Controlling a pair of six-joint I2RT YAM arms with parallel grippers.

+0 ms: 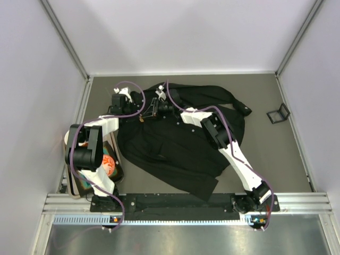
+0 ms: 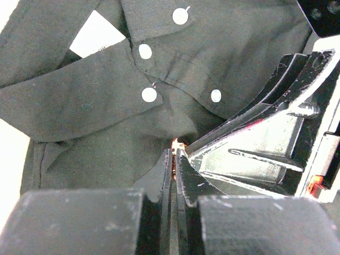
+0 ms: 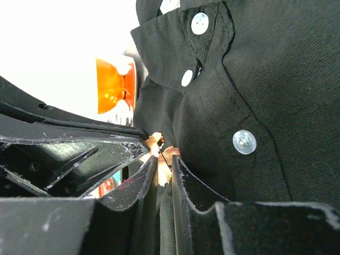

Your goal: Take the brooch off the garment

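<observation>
The brooch (image 3: 159, 147), an orange speck below the collar of the garment (image 1: 175, 151), sits pinched between the clenched jaws of the right gripper (image 3: 163, 160). The left gripper (image 2: 173, 155) meets it tip to tip, jaws closed over the black fabric on the desk (image 1: 265, 159).

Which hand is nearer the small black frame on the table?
Right: the right hand is well left of the frame; the left hand is farther left.

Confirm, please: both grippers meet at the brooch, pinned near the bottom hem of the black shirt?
No. The left gripper and right gripper meet at the brooch, but it is near the collar of the black shirt; the top external view shows this.
</observation>
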